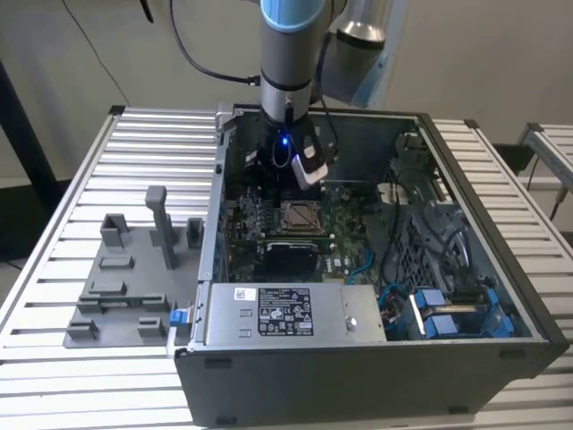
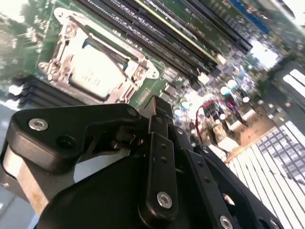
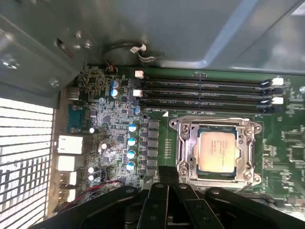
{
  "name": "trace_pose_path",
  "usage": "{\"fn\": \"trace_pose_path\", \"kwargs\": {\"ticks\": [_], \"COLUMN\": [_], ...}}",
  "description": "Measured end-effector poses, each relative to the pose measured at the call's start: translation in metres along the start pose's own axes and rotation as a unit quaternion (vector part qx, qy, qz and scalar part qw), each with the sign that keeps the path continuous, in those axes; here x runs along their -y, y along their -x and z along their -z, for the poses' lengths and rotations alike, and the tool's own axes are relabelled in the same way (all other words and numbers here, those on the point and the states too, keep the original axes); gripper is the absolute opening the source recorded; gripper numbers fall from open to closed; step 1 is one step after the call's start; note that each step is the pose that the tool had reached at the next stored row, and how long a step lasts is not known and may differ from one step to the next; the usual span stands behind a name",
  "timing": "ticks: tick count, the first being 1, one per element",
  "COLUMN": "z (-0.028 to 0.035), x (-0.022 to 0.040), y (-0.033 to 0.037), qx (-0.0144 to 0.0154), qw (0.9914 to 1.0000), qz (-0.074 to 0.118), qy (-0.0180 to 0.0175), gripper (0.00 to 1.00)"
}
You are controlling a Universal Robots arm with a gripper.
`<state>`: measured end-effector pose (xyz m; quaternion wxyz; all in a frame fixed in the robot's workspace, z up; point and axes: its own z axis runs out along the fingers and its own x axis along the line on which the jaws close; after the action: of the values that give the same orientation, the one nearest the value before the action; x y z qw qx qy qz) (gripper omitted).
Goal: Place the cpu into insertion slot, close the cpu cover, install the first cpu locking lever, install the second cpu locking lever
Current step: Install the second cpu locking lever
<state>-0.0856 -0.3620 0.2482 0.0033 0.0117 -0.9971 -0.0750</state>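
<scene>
A plain pale wall (image 1: 107, 54) is standing behind a table (image 1: 134, 152) topped with ribbed aluminium slats. A second slatted table (image 1: 551, 143) is sitting at the exterior view's right, its thin legs showing. Dark floor (image 1: 22, 224) is showing at the exterior view's left.

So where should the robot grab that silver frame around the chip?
Probably by one thin outer edge of the cpu cover, coming from straight above. It lies flat, and the cpu fills its window, so the middle offers nothing to pinch.
</scene>
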Motion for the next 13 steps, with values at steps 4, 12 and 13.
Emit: {"fn": "trace_pose_path", "kwargs": {"ticks": [4,12,13], "z": [0.0030,0.0141,0.0150], "x": [0.0036,0.0040,0.0041], "y": [0.0048,0.0175,0.0181], "qx": [-0.0043,-0.0068,-0.0068], "qw": [0.99999,0.99998,0.99998], "qz": [-0.001,-0.001,-0.001], "qy": [0.0001,0.0001,0.0002], "gripper": [0.11,0.11,0.11]}}
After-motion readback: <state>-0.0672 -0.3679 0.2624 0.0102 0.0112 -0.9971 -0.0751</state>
